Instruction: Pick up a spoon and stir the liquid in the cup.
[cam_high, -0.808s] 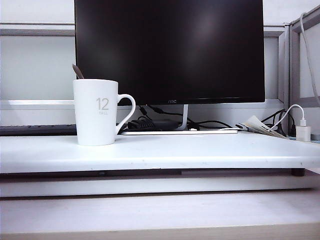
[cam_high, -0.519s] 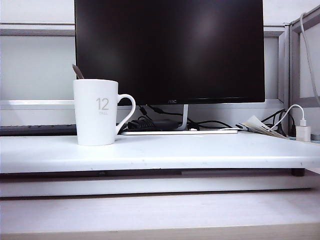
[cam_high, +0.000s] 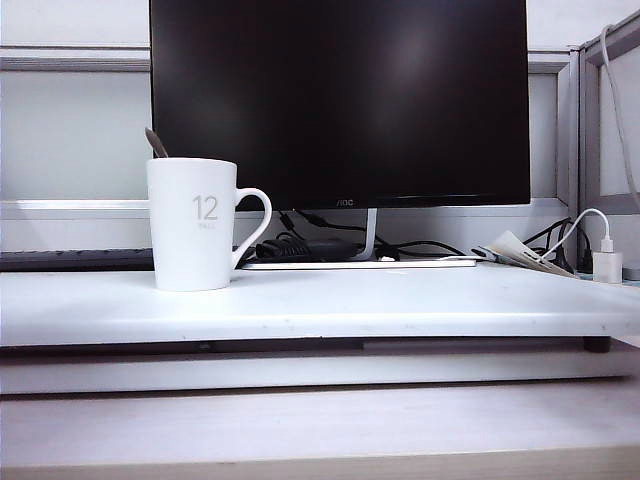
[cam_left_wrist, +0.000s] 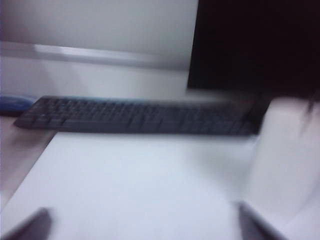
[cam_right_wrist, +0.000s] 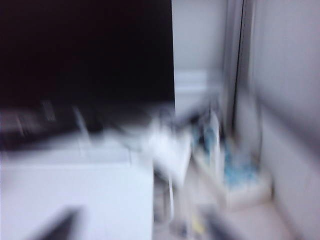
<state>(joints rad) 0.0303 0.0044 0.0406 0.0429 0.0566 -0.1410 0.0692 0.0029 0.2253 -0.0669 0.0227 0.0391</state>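
The white cup (cam_high: 193, 225) with a grey "12" stands on the left of the white table (cam_high: 400, 305), its loop handle pointing right. The spoon (cam_high: 156, 142) rests inside it; only its thin grey-brown handle end sticks up over the far left rim. Neither gripper appears in the exterior view. In the blurred left wrist view my left gripper (cam_left_wrist: 142, 226) is open over bare table, with the cup (cam_left_wrist: 285, 160) ahead and off to one side, well clear of its fingers. My right gripper (cam_right_wrist: 145, 226) is open and empty near the table's right edge, far from the cup.
A large dark monitor (cam_high: 340, 100) stands behind the table, with cables and a black adapter (cam_high: 305, 248) at its base. A black keyboard (cam_left_wrist: 135, 116) lies behind the cup. A white charger (cam_high: 606, 262) and papers sit at the far right, beside a grey partition.
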